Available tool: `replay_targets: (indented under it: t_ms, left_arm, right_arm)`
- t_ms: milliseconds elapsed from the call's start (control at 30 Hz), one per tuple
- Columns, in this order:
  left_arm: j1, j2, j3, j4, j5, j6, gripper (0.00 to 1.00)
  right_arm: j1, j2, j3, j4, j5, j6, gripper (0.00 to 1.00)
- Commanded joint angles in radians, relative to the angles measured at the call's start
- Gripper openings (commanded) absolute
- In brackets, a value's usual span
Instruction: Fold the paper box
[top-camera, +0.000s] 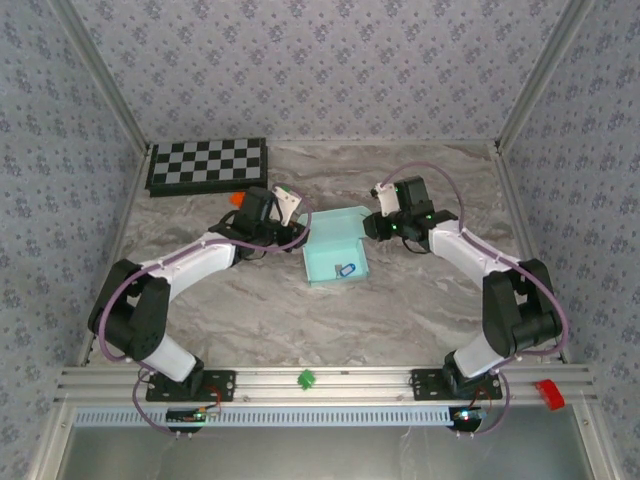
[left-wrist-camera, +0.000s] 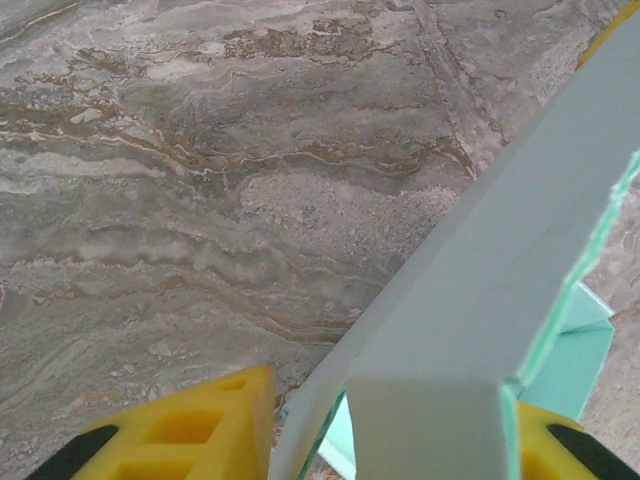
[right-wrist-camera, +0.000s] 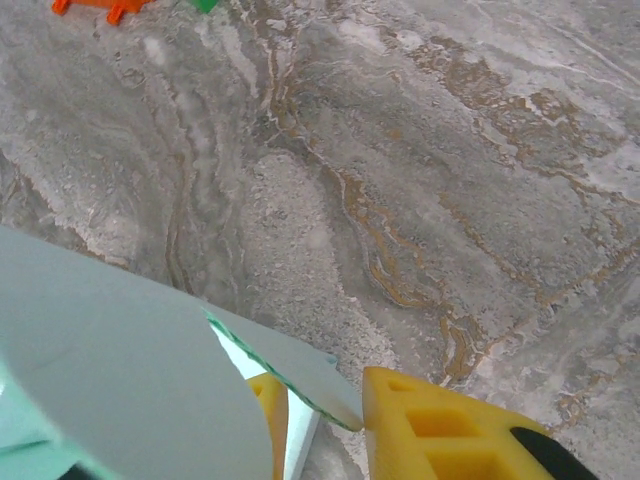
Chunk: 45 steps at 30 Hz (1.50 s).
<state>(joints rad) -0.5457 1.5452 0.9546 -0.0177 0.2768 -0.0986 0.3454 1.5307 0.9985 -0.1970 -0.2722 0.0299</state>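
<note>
The pale mint-blue thin-card paper box (top-camera: 335, 250) is sitting half-formed at the middle of the grey marbled table (top-camera: 250, 320), its side walls standing up. The left claw (top-camera: 288, 208) is straddling its left wall and the right claw (top-camera: 376, 222) its right flap, yellow fingers (left-wrist-camera: 190, 430) lying either side of the card. Whether either claw is actually pinching, I cannot tell. The step in hand is looking like closing the lid. Next, I judge, both claws are needing to squeeze and fold inward together. A small blue key tag is lying on the box's floor.
</note>
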Motion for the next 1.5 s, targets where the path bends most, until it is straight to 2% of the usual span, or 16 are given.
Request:
replay_targets:
  t_ms: [0, 200, 467, 800, 933, 1033, 1133, 1467]
  left_arm:
    - [-0.006, 0.004, 0.034, 0.019, -0.018, -0.015, 0.33]
    - [-0.008, 0.0, 0.048, 0.009, -0.062, -0.014, 0.36]
    - [-0.009, -0.035, 0.037, -0.03, -0.117, 0.009, 0.53]
    - [-0.003, -0.02, 0.037, -0.011, -0.116, 0.041, 0.55]
    - [-0.002, -0.004, 0.05, -0.019, -0.092, 0.045, 0.53]
    - [-0.002, -0.002, 0.051, -0.028, -0.082, 0.043, 0.44]
    - [-0.003, -0.007, 0.047, -0.031, -0.082, 0.04, 0.43]
    - [-0.007, -0.014, 0.036, -0.03, -0.103, -0.001, 0.32]
  right_arm:
    - [0.012, -0.044, -0.024, 0.041, 0.061, 0.05, 0.25]
    - [0.036, -0.062, -0.064, 0.086, 0.119, 0.08, 0.23]
    - [0.041, -0.069, -0.075, 0.082, 0.128, 0.067, 0.24]
    - [0.037, -0.066, -0.071, 0.075, 0.066, 0.012, 0.32]
    - [0.035, -0.057, -0.062, 0.07, 0.057, -0.004, 0.37]
    - [0.031, -0.04, -0.042, 0.053, 0.051, -0.019, 0.4]
    - [0.03, -0.023, -0.03, 0.044, 0.043, -0.025, 0.4]
    - [0.053, -0.029, -0.041, 0.066, 0.079, 0.033, 0.26]
